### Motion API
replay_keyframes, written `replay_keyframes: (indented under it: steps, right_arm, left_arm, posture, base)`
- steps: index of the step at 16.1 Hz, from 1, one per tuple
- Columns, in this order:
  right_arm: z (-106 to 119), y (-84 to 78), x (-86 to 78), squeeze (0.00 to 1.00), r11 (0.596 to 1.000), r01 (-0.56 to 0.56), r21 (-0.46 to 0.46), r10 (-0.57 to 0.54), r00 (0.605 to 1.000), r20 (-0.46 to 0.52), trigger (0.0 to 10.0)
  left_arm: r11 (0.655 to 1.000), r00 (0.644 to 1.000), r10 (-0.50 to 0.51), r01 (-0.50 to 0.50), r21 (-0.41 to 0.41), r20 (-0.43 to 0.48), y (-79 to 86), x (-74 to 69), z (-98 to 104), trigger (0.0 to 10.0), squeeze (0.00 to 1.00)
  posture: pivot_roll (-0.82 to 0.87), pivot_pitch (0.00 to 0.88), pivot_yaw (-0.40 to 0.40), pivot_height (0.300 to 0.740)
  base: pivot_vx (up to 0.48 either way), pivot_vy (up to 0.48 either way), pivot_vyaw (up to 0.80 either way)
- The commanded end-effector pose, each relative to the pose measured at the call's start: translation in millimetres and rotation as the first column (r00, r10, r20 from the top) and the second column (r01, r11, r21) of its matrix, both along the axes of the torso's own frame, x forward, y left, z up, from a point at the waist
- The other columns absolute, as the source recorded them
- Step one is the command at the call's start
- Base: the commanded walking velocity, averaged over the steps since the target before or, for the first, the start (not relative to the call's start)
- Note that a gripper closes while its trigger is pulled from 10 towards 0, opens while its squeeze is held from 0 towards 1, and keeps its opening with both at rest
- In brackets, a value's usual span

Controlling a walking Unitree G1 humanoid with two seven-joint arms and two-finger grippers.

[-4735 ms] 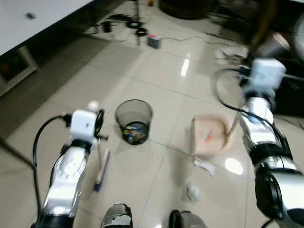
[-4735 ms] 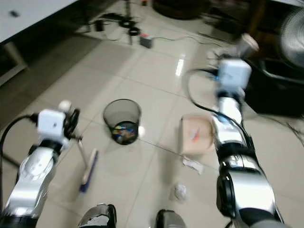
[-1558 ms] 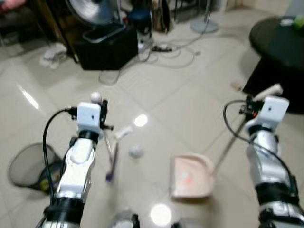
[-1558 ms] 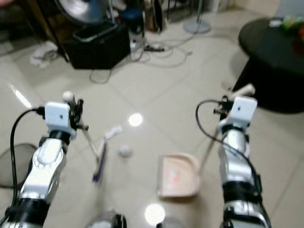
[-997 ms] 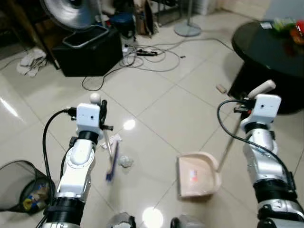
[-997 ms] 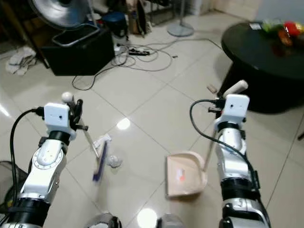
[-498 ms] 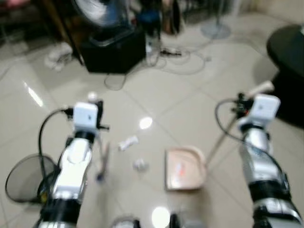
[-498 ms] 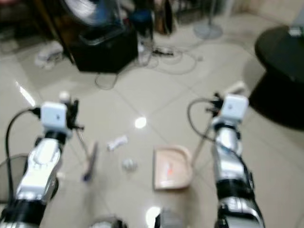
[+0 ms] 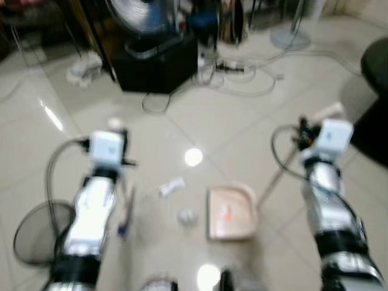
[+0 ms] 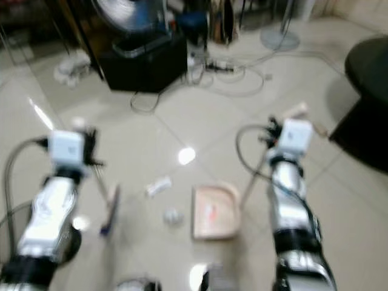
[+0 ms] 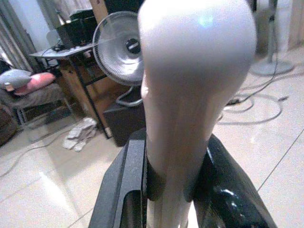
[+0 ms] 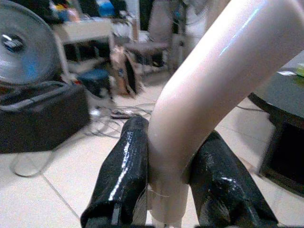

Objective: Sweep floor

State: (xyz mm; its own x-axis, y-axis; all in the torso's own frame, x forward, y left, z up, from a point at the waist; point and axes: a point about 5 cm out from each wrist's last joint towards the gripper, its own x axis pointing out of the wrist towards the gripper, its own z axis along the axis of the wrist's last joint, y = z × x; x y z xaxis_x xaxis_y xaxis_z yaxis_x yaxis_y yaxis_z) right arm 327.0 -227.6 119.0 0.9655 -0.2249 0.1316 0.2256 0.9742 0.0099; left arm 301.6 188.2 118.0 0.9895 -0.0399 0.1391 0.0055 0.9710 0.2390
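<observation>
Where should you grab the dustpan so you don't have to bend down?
Grab the dustpan by the rounded top end of its long handle, coming level from the side. The pan lies flat on the floor and its thin stick slants up toward the robot, so the top is the easy part. The right hand already has its two black fingers squeezed on either side of it.
</observation>
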Motion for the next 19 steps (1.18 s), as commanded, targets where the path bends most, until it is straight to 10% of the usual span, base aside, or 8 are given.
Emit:
replay_keyframes:
  steps: [1,19]
  right_arm:
    - [15.3,2.8,4.5,0.00,1.000,-0.011,-0.026,0.013,0.998,0.066,10.0]
    - [13.9,6.2,30.1,0.00,0.980,-0.115,-0.164,0.122,0.992,0.033,10.0]
  left_arm:
    - [1.000,0.999,0.006,-0.006,0.011,0.046,4.6,0.7,10.1,10.0,0.00]
    - [0.999,0.998,-0.032,0.030,0.034,0.059,16.4,-18.5,17.8,10.0,0.00]
  posture:
    - [0.01,0.147,0.014,0.740]
    - [0.07,0.306,0.036,0.740]
  base:
    - [0.398,0.000,0.00]
    - [0.065,0.000,0.00]
